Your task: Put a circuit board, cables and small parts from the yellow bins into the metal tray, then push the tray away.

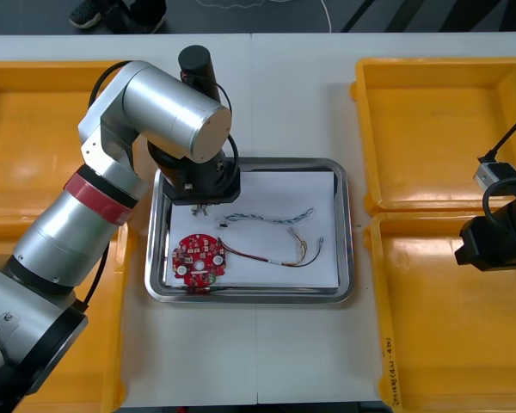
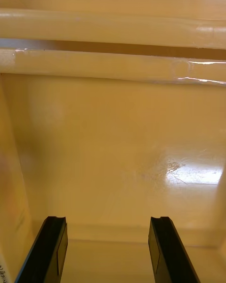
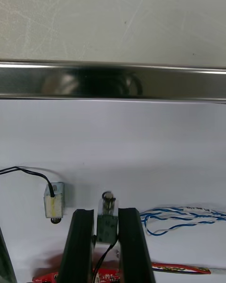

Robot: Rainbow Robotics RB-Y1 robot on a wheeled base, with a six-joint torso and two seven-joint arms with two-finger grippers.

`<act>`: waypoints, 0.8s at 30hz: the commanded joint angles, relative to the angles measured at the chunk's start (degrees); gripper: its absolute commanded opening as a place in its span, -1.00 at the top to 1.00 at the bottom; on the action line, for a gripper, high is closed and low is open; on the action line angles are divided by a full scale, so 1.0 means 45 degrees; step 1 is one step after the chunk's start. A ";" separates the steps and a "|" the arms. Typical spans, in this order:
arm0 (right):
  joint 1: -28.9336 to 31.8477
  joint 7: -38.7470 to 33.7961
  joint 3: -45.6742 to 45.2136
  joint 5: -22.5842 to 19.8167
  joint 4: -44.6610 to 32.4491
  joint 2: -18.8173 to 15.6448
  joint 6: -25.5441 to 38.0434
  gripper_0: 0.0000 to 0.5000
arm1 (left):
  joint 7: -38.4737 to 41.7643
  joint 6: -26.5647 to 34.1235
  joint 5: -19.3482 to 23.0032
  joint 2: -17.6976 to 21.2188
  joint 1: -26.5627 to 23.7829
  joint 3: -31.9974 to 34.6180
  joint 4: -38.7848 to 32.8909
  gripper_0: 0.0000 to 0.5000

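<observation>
Here, centre frame, my left gripper clenched a small metal part inside the metal tray; my right gripper stood spread.

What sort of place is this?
Probably an electronics kitting bench: yellow bins flank a metal tray holding a round red circuit board and a twisted blue and white cable. The left end effector holds a small metal part over the tray; the right end effector hangs open over the right near bin.

Left arm reaching forward, left gripper seemingly pinching a small metal part — right gripper spread.
</observation>
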 commanded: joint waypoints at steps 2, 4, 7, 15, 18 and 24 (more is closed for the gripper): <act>0.0113 0.0341 -0.0423 -0.0021 -0.0090 0.0043 -0.0075 -1.00 | 0.0203 -0.0125 -0.0236 -0.0309 0.0203 -0.0430 -0.0230 -0.93; 0.0113 0.0341 -0.0423 -0.0021 -0.0090 0.0043 -0.0075 -1.00 | 0.0223 -0.0125 -0.0294 -0.0309 0.0223 -0.0430 -0.0230 -1.00; 0.0113 0.0341 -0.0423 -0.0021 -0.0090 0.0043 -0.0075 -1.00 | 0.0223 -0.0106 -0.0333 -0.0289 0.0203 -0.0430 -0.0269 -1.00; 0.0113 0.0341 -0.0423 -0.0021 -0.0090 0.0043 -0.0075 -1.00 | 0.0223 0.0988 -0.0568 -0.0172 0.0203 0.0390 -0.1695 -1.00; 0.0113 0.0341 -0.0423 -0.0021 -0.0090 0.0043 -0.0075 -1.00 | 0.0262 0.1516 -0.0548 -0.0016 0.0203 0.0683 -0.2515 -1.00; 0.0113 0.0341 -0.0423 -0.0021 -0.0090 0.0043 -0.0075 -1.00 | 0.0281 0.2425 -0.0353 0.0296 0.0203 0.1640 -0.3843 -1.00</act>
